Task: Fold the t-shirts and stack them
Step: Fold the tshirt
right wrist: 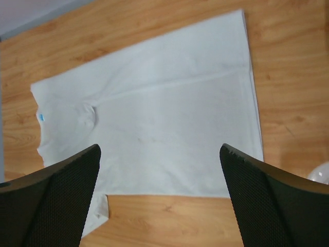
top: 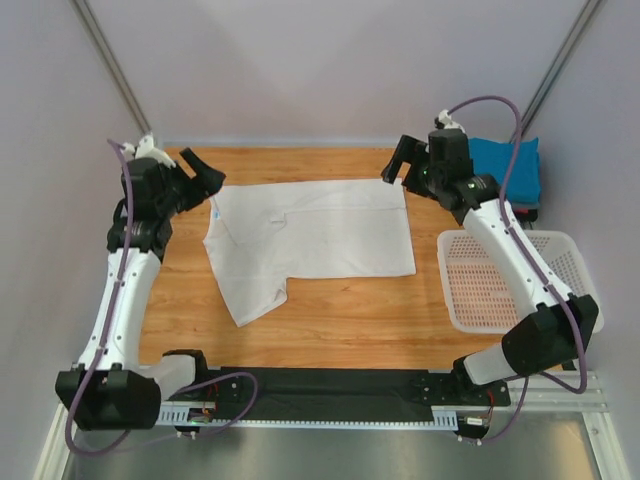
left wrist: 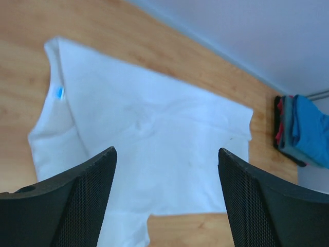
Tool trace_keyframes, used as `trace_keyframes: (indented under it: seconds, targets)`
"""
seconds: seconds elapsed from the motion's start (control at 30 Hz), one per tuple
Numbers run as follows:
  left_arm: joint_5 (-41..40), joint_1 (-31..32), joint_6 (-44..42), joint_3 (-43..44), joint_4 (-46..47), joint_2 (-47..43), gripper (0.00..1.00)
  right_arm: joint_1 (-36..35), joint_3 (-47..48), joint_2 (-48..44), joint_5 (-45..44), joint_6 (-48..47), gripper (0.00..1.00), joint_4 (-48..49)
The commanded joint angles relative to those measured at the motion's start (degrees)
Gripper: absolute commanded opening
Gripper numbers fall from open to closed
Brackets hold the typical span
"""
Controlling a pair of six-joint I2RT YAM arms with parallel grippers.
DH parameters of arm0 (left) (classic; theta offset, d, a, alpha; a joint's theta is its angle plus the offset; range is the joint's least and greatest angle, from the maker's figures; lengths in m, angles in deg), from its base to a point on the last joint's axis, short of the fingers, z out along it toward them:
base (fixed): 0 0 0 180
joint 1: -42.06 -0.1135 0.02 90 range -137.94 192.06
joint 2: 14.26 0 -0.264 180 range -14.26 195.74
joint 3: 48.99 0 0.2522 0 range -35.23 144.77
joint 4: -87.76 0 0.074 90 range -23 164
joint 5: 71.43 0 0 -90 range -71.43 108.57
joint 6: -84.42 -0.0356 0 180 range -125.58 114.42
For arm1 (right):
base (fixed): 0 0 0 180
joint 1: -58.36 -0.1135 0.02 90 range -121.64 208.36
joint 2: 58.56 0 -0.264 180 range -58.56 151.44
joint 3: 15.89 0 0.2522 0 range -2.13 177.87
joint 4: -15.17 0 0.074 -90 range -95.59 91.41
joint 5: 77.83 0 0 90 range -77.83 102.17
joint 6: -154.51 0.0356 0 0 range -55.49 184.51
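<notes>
A plain white t-shirt (top: 310,235) lies flat on the wooden table, folded lengthwise, with one sleeve (top: 255,295) sticking out toward the near left. My left gripper (top: 205,175) hovers open just off the shirt's far-left corner by the collar, with nothing between its fingers. The left wrist view shows the white shirt (left wrist: 154,139) below the wide-apart left gripper (left wrist: 167,150). My right gripper (top: 398,162) hangs open above the shirt's far-right corner. In the right wrist view the shirt (right wrist: 169,118) spreads out beneath the empty right gripper (right wrist: 160,146). A folded teal t-shirt (top: 505,162) tops a small stack at the back right.
A white mesh basket (top: 470,290) stands at the table's right edge under my right arm. The folded stack (left wrist: 303,131) of teal and darker cloth sits behind it near the back wall. Bare wood (top: 340,320) runs along the near side.
</notes>
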Motion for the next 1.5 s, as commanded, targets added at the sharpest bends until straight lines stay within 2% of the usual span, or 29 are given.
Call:
trace_keyframes:
  seconds: [0.0, 0.03, 0.2, 0.37, 0.57, 0.7, 0.83, 1.0, 1.1, 1.33, 1.47]
  targets:
    - [0.01, -0.3, 7.52, -13.31, -4.01, -6.55, 0.86, 0.02, -12.62, -2.4, 2.12, 6.2, 1.0, 1.03]
    - [-0.69, -0.39, 8.67, -15.77, -5.93, -11.71, 0.86, -0.06, -14.76, -3.64, 2.12, 7.17, 1.0, 1.12]
    - [-6.32, -0.39, 12.98, -28.7, -15.26, -25.46, 0.85, -0.59, -25.14, -9.62, 1.24, 11.39, 1.0, 2.26]
    - [-2.99, -0.13, 16.41, -39.41, -19.31, -34.26, 0.8, -1.82, -28.58, -8.84, 0.72, 14.38, 0.97, 2.53]
    - [-4.39, 3.12, 16.76, -45.05, -21.25, -35.32, 0.79, -6.65, -25.43, -3.66, -9.28, 18.07, 0.96, -3.34]
    - [-6.84, 5.76, 15.89, -44.71, -20.45, -30.6, 0.76, -7.88, -24.09, -1.45, -15.8, 22.81, 0.96, -9.77]
    - [-8.34, 7.69, 15.62, -43.57, -20.98, -26.72, 0.75, -7.97, -26.29, -1.45, -16.95, 25.72, 0.92, -9.35]
    - [-10.63, 9.19, 18.34, -44.79, -21.43, -29.07, 0.71, -7.89, -26.21, 0.57, -15.46, 27.66, 0.9, -8.29]
    - [-9.15, 9.45, 20.09, -46.99, -19.85, -29.43, 0.66, -7.89, -25.07, 2.59, -14.84, 27.66, 0.88, -7.85]
    - [-10.1, 10.42, 20.98, -49.19, -21.24, -30.31, 0.65, -7.89, -23.74, 2.24, -15.54, 27.22, 0.88, -6.88]
    - [-8.09, 10.94, 21.86, -51.12, -18.62, -30.14, 0.62, -7.89, -23.13, 3.11, -15.63, 26.69, 0.88, -6.79]
